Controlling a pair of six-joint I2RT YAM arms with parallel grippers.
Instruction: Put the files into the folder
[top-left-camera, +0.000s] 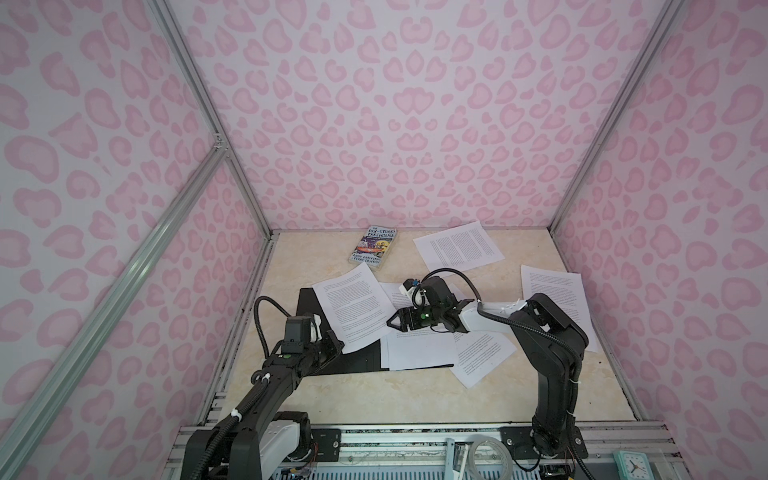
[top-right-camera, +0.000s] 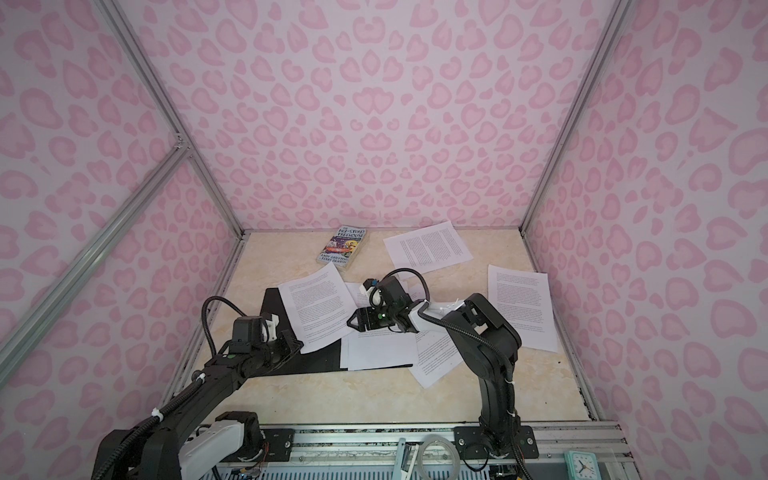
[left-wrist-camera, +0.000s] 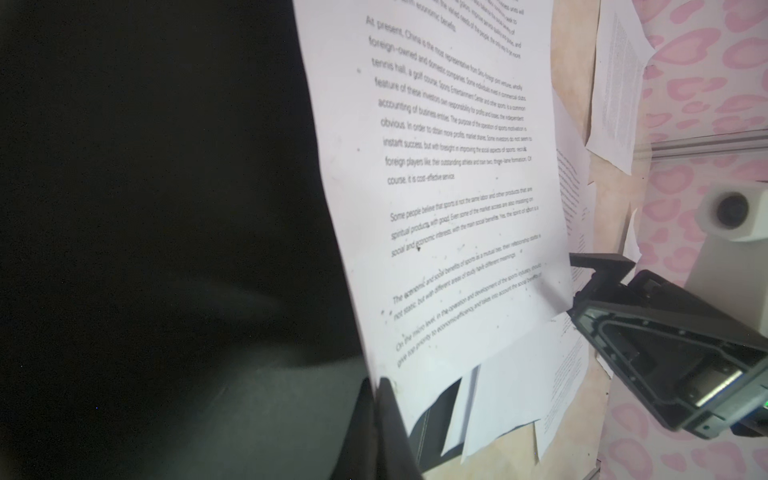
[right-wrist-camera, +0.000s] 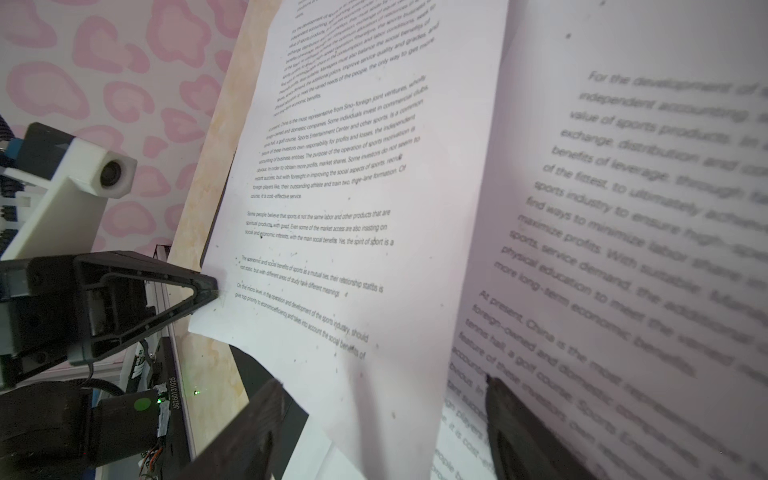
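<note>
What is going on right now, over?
Left gripper shut on sheet. Right gripper open, astride its opposite edge. Sheet over open folder. Other sheets lie across folder.

I read the files (top-left-camera: 357, 307) as thin matt white paper, the nearest sheet speckled with dirt. The folder (top-left-camera: 307, 305) inside is smooth black with a dull sheen. The counter (top-left-camera: 332, 395) is beige marble-pattern, slightly glossy. The book (top-left-camera: 374, 249) has a glossy card cover. Fingers (right-wrist-camera: 201, 293) of the left gripper (right-wrist-camera: 212, 290) are matt black moulded plastic; frame rail (top-left-camera: 166, 226) is brushed aluminium.

Printed files (top-left-camera: 457, 249) scattered, some overlapping the open, seemingly flat black folder (top-left-camera: 309, 305).
</note>
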